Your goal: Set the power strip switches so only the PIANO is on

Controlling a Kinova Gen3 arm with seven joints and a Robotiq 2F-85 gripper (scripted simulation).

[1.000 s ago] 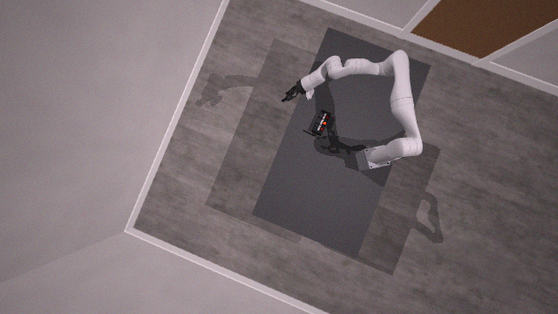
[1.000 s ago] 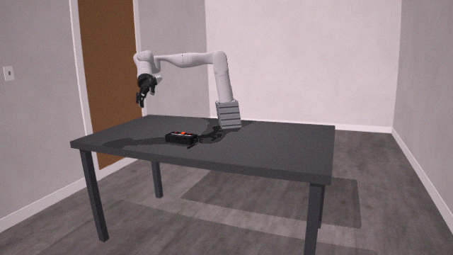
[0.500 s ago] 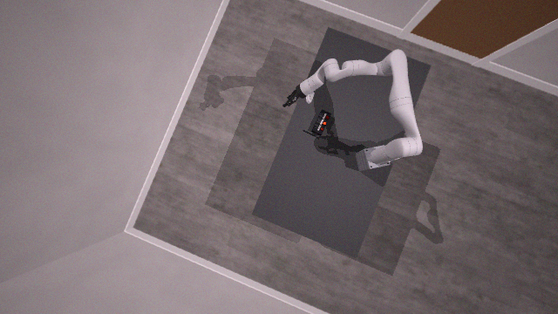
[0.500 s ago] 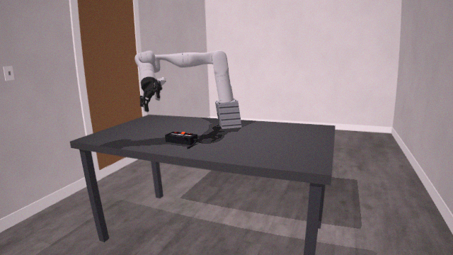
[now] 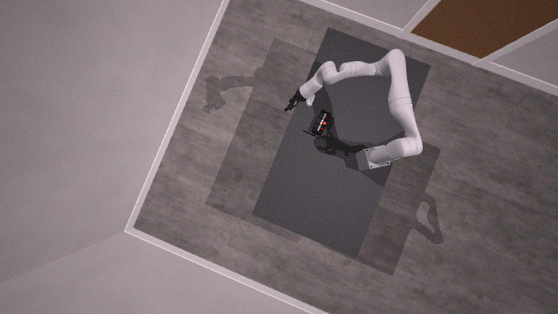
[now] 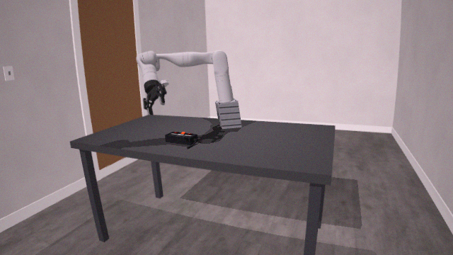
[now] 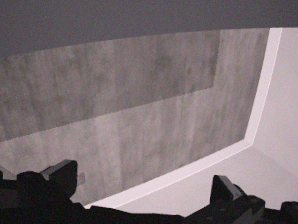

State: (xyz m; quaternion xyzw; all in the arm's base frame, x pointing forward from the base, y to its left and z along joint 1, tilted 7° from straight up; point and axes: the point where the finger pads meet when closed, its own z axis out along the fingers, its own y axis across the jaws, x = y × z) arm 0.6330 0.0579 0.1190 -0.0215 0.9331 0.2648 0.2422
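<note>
A black power strip (image 5: 321, 123) (image 6: 181, 137) lies flat on the dark table (image 5: 314, 196) (image 6: 265, 149), near the arm's base, with red and orange lit switches on top. Its labels are too small to read. My gripper (image 5: 289, 106) (image 6: 150, 104) (image 7: 143, 183) is open and empty. It hangs high above the table's front edge, well away from the strip. The wrist view shows only my two fingertips, the table edge, the floor and a wall; the strip is out of that view.
The arm's grey base (image 5: 370, 158) (image 6: 228, 115) stands on the table just behind the strip. A short black cord (image 6: 192, 144) lies by the strip's end. A brown door (image 6: 110, 64) and walls stand behind the gripper.
</note>
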